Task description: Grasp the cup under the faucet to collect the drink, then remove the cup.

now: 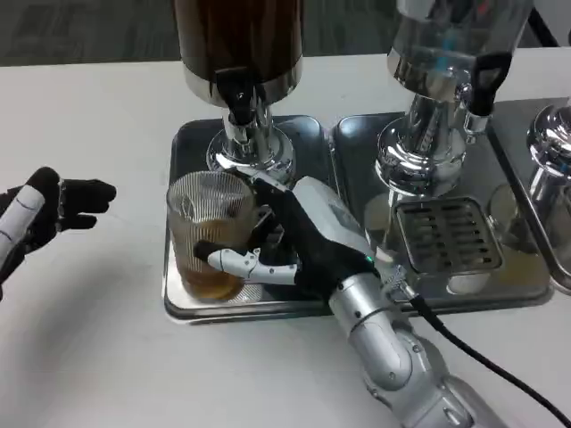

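Note:
A ribbed clear glass cup (209,234) stands on the steel drip tray (187,303) below the black faucet (237,96) of the brown drink dispenser (237,40). Brown drink fills it to about the middle. My right hand (290,236) wraps the cup from the right, with a white finger across its front. Over the bare table at the far left, my left hand (45,214) hovers with its dark fingers apart and nothing in it.
A second dispenser (451,53) with a clear tank stands at the right on its own tray with a slotted grate (443,234). Part of a third chrome stand (549,143) shows at the right edge. A black cable (482,357) trails from my right forearm.

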